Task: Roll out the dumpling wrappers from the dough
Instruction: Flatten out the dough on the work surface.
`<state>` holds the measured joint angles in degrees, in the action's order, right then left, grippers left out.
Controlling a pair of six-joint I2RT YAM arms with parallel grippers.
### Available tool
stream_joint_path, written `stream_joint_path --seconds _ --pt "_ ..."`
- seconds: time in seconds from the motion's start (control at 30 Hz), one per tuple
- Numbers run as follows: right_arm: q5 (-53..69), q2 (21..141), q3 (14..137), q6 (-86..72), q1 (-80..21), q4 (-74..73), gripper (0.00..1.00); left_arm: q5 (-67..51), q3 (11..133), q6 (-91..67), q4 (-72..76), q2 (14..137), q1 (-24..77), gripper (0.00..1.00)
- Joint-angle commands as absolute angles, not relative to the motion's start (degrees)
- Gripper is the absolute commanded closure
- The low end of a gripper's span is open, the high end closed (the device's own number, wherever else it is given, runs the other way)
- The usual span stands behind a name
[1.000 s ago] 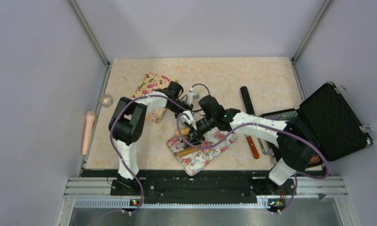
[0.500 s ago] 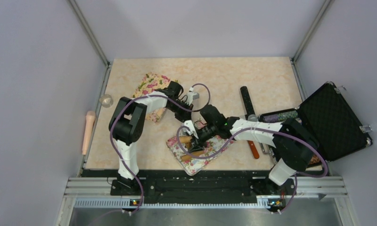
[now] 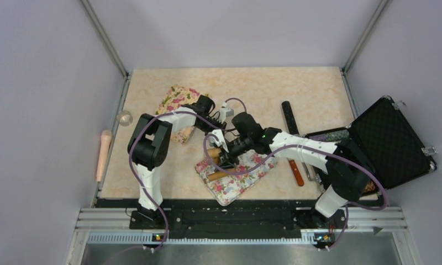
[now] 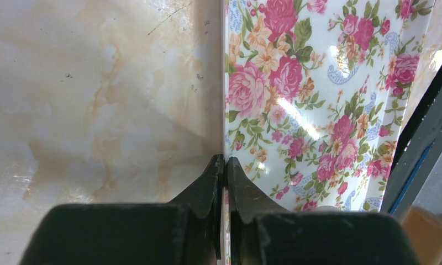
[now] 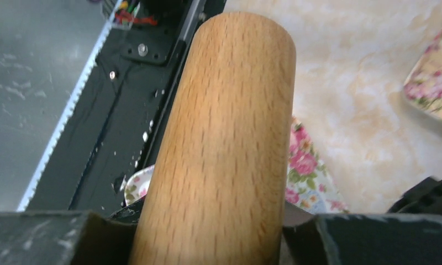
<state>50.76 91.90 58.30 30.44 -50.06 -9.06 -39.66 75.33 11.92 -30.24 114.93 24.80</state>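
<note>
Closest in the overhead view, a floral tray (image 3: 235,190) lies on the worktop (image 3: 263,94) just past the arm bases. The right pincer (image 3: 223,161) hangs over the tray's left part, clamped across a wooden rolling pin (image 3: 217,176). The right wrist view confirms the grip: the pin's barrel fills the frame, wedged between the two black fingers, with a strip of tray showing on either side. The dumpling wrappers cannot be made out in any view, as pin and pincer cover that part of the tray.

The overhead view hides the left arm's grip, but the left wrist view gives it plainly. The left pincer (image 4: 225,165) is pinched tight on the tray's rim, with bare worktop to one side and roses to the other. A corner of wood and the table's black front beam show at that frame's right edge.

The overhead view shows the rest:
- A second floral tray (image 3: 174,99) lies farther back, partly under the left forearm, so there are two trays.
- One red-handled tool (image 3: 297,172) lies right of the near tray.
- One long black bar (image 3: 290,117) lies beyond that tool.
- One open black case (image 3: 393,141) sits at the right edge.
- One pale stick (image 3: 103,154) lies off the worktop's left edge.
</note>
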Motion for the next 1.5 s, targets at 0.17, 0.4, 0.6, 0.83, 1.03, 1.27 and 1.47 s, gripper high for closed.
stream_joint_path --seconds 0.17,0.4,0.6,0.83,1.03,1.27,1.47 --pt "45.85 91.22 66.85 15.1 -50.13 -0.7 1.0 -40.05 76.96 12.52 -31.4 116.38 25.03 1.0" --pt "39.4 93.91 62.95 14.23 -52.22 2.9 1.0 -40.14 76.88 12.63 -31.43 116.14 25.03 1.0" --pt "36.55 91.9 62.19 14.06 -53.91 1.35 1.0 -40.3 76.81 12.63 -31.16 116.31 25.02 1.0" --pt "32.26 91.72 60.91 13.56 -56.02 0.83 1.0 -40.17 76.57 12.64 -31.12 115.95 24.98 1.0" --pt "30.58 90.62 58.64 14.45 -57.3 0.87 1.0 -40.14 76.78 12.58 -31.21 116.15 25.04 1.0" --pt "29.1 90.31 55.71 16.5 -57.55 0.96 1.0 -40.17 76.63 12.72 -31.22 115.87 25.02 1.0" --pt "27.83 89.83 51.23 19.42 -57.53 1.85 1.0 -40.21 76.54 12.83 -31.28 115.71 24.96 1.0"
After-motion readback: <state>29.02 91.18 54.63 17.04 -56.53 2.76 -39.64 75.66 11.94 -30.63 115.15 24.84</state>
